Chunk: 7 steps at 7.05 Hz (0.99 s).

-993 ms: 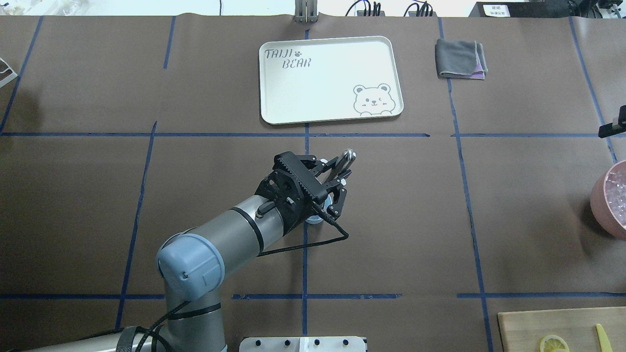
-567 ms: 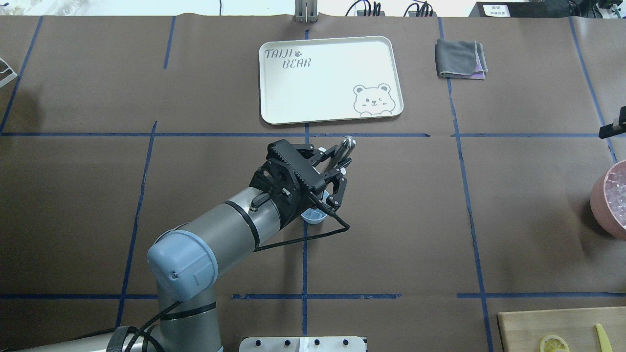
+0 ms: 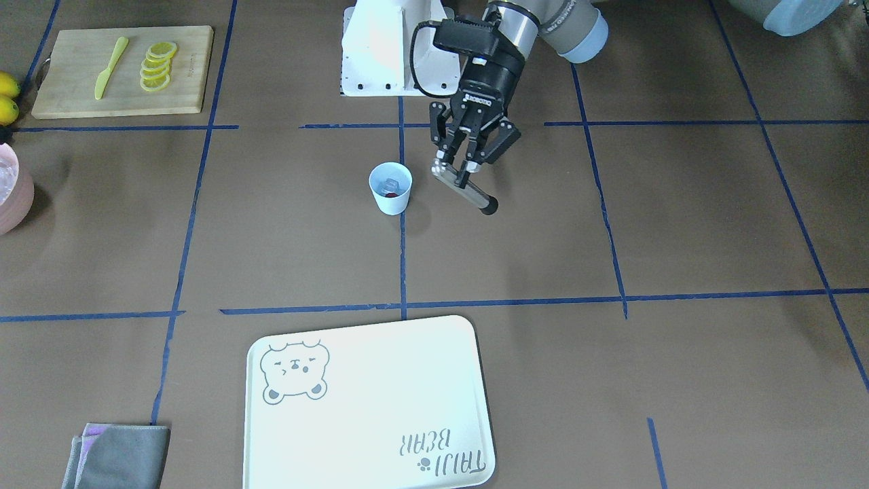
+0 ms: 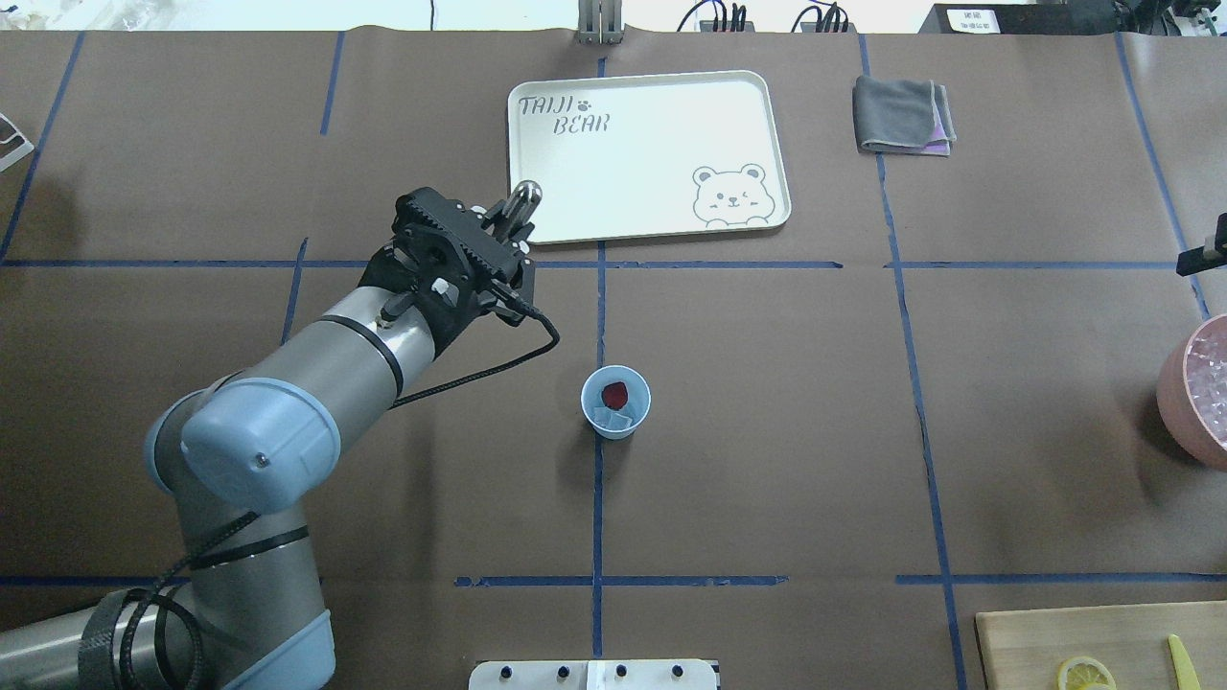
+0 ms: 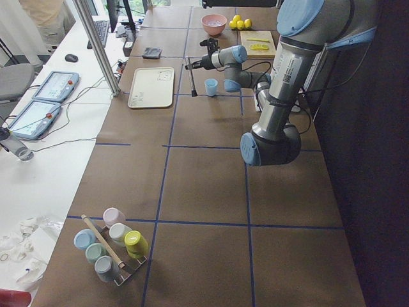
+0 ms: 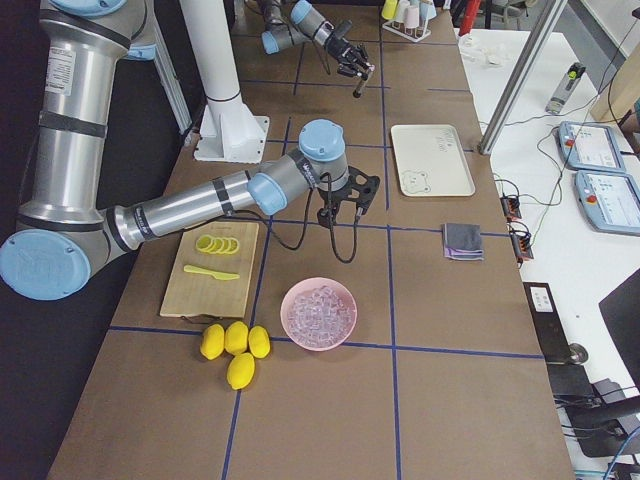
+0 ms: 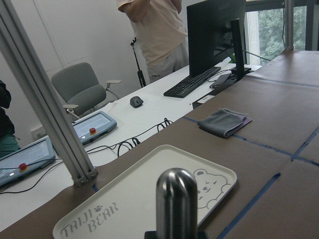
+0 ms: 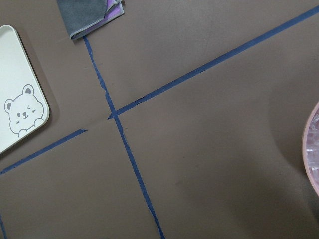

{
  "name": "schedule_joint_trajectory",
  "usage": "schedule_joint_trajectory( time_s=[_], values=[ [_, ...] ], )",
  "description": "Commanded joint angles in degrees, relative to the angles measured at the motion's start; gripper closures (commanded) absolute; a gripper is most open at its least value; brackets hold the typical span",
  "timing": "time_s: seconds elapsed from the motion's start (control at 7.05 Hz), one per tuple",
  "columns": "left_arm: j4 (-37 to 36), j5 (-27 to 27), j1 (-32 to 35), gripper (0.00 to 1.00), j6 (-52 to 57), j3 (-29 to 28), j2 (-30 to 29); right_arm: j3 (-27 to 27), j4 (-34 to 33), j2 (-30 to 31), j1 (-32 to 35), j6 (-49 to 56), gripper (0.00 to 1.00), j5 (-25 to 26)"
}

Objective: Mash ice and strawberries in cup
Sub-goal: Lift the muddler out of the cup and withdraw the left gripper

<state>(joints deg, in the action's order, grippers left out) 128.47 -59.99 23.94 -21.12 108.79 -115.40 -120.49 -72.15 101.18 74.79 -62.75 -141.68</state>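
Nearest the robot, at its right corner of the tabletop (image 4: 767,460), lay a wooden cutting board (image 4: 1074,632) with lemon slices (image 3: 157,64) and a yellow knife (image 3: 111,66). Farther in, the cup (image 4: 615,402) stood upright on a blue tape line (image 4: 596,517), near the middle of the tabletop. Inside it lay the strawberries (image 4: 615,392), a single small red berry, with the ice (image 4: 611,417) just beside it on the robot's side. Off at the right edge sat a pink bowl (image 4: 1171,388) of clear chunks. The right jaws hung over the tabletop just beyond that bowl; whether they were spread or pressed together could not be told. Beyond the cup and to its left, the left jaws were pinching a metal rod (image 4: 524,195). The rod was tilted, rounded end up and dark tip down, outside the cup and apart from it. Farthest off lay a white tray (image 4: 652,144) with a bear drawing and, to its right, a folded grey cloth (image 4: 899,115).
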Motion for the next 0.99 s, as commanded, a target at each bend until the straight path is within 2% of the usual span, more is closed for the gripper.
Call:
schedule_joint_trajectory(
  time_s=[0.0,0.28,0.43,0.71,0.85],
  values=[
    [-5.48,-10.33,8.79,1.0,0.03,0.28,3.16,0.78,0.16,0.24,0.0,0.26,0.0,0.18],
    [-16.71,-25.01,20.13,1.0,0.03,1.68,5.35,0.78,0.16,0.24,0.0,0.35,0.0,0.27],
    [-20.85,-30.04,23.75,1.0,-0.06,1.69,8.67,0.78,0.16,0.24,0.0,0.35,0.0,0.27],
    [-22.56,-38.04,28.07,1.0,-0.23,1.08,16.06,0.87,0.16,0.24,0.0,0.35,0.0,0.44],
    [-22.65,-44.53,31.83,1.0,-0.24,0.72,18.61,0.87,0.16,0.33,0.0,0.35,0.0,0.53]
  ],
)
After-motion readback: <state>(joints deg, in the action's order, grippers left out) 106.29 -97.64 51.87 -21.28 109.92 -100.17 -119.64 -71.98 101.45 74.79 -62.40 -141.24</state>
